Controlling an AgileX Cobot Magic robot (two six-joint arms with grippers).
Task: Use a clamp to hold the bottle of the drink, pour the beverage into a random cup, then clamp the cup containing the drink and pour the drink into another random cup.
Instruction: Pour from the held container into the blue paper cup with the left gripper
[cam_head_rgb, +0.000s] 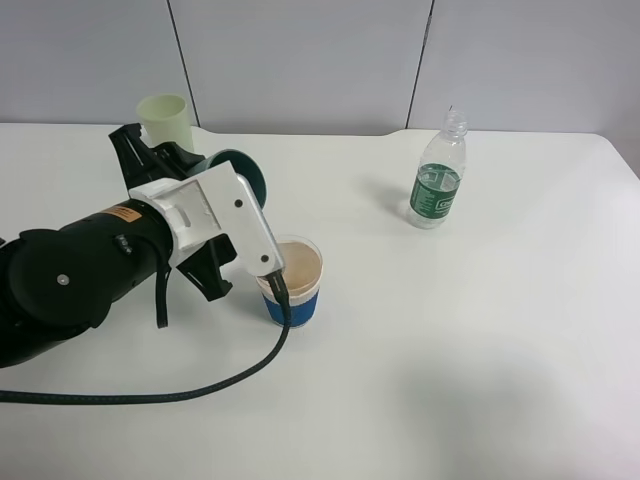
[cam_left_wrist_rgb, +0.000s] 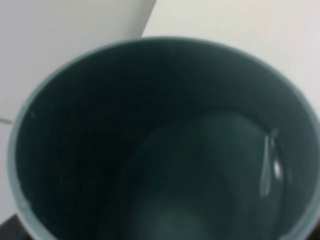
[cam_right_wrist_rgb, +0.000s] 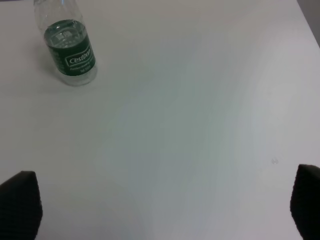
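My left gripper (cam_head_rgb: 205, 165) is shut on a dark teal cup (cam_head_rgb: 244, 173) and holds it tipped on its side above the table, its mouth just behind a blue-and-white paper cup (cam_head_rgb: 294, 284) with a tan inside. The left wrist view looks straight into the teal cup (cam_left_wrist_rgb: 165, 145); its inside is dark with one wet glint. The clear bottle with a green label (cam_head_rgb: 437, 183) stands upright and uncapped at the back right, and also shows in the right wrist view (cam_right_wrist_rgb: 68, 50). My right gripper (cam_right_wrist_rgb: 160, 210) is open and empty over bare table, well away from the bottle.
A pale green cup (cam_head_rgb: 165, 120) stands at the back left, behind my left arm. A black cable (cam_head_rgb: 200, 390) trails from the left wrist across the front of the white table (cam_head_rgb: 480, 350). A grey wall runs along the table's far edge.
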